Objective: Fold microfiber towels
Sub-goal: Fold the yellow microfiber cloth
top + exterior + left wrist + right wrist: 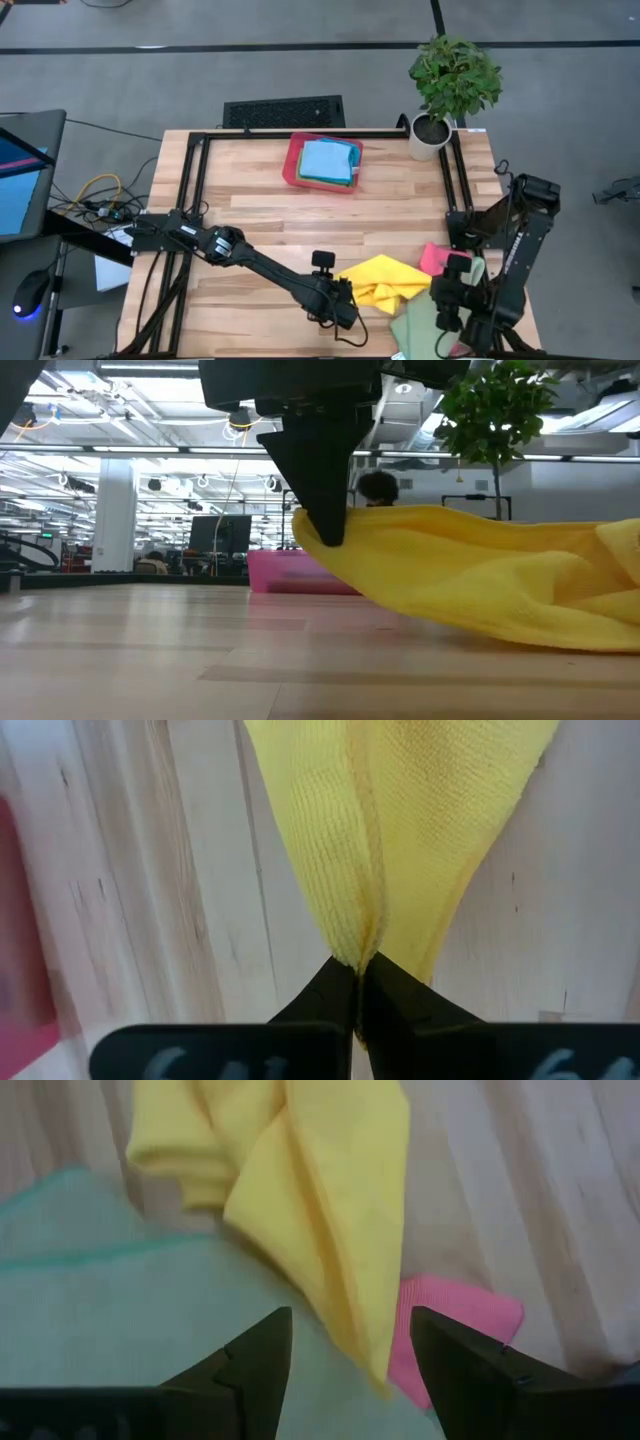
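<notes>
High view first: the yellow towel (388,283) is seen crumpled near the front edge of the wooden table (260,210), and the fold on it is judged to be under way but far from done. One corner is pinched by the left gripper (343,303), whose fingers are pressed fully together on the cloth; in the left wrist view the fabric (390,830) is drawn into a taut wedge running straight out ahead of the fingertips. In the low view that corner is held just clear of the tabletop, with the rest of the towel trailing away behind it.

The right gripper (350,1350) is held wide apart and nothing is gripped by it. A free yellow corner hangs directly between and just ahead of its fingers, with a pale green towel (90,1310) beneath it to one side and a pink towel (455,1330) to the other. Whether the yellow cloth is brushed by the fingertips cannot be settled from this angle.

Next, a closing of the right gripper on that loose corner is probably called for, so that the towel can be spread flat between both arms before being folded. Well beyond both grippers, a red tray (292,165) is seen with folded blue and green towels (326,162) stacked in it.
</notes>
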Controlling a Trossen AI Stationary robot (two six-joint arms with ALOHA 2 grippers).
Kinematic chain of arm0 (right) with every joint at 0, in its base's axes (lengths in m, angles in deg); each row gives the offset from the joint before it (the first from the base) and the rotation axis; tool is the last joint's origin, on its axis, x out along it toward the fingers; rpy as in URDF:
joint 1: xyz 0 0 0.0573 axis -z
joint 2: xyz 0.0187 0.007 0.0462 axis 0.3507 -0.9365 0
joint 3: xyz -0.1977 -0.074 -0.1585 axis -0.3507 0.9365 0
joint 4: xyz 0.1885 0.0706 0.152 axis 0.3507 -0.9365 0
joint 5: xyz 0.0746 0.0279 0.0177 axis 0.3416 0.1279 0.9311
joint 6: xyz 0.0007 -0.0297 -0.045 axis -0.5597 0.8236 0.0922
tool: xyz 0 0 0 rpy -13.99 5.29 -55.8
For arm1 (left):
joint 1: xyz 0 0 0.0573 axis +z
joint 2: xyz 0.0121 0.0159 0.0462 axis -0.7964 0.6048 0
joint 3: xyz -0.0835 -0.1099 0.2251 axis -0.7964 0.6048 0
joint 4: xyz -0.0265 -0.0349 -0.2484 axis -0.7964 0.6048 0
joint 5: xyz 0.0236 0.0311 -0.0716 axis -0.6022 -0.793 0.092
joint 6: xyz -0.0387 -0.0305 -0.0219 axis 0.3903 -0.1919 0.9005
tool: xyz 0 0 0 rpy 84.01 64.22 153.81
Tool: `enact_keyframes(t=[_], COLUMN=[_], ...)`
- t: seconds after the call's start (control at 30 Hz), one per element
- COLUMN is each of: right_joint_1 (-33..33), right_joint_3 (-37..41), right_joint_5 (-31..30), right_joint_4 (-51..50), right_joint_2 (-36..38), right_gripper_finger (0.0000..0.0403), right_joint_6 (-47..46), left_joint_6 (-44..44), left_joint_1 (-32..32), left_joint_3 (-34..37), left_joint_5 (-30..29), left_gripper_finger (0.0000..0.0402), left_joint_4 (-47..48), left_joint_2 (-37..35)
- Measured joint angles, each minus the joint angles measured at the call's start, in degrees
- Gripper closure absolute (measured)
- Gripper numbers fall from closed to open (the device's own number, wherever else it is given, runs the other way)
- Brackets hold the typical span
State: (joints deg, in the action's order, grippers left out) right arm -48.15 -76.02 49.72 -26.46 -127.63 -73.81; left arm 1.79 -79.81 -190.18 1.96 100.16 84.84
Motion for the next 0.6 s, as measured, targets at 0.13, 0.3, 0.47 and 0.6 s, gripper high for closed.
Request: enact_keyframes(t=[0.13,0.3,0.47,0.6], right_joint_1=[-2.02,-2.18,-1.42,-1.25], right_joint_3=[1.91,5.00,6.66,6.66], right_joint_5=[0.43,1.50,3.30,3.25], right_joint_4=[0.08,0.50,1.19,1.41], right_joint_2=[0.00,0.00,0.00,0.00], right_gripper_finger=[0.0172,0.0172,0.0173,0.0201], right_joint_6=[-0.02,0.02,0.94,2.59], left_joint_6=[0.00,0.04,-0.05,-0.52], left_joint_1=[0.00,0.00,0.00,0.01], left_joint_3=[0.00,0.00,0.00,0.00], left_joint_5=[-0.01,0.00,-0.02,-0.02], left_gripper_finger=[0.0401,0.0401,0.0401,0.0401], left_joint_4=[-0.12,-0.44,-0.58,-0.59], left_joint_2=[0.00,0.00,0.00,0.00])
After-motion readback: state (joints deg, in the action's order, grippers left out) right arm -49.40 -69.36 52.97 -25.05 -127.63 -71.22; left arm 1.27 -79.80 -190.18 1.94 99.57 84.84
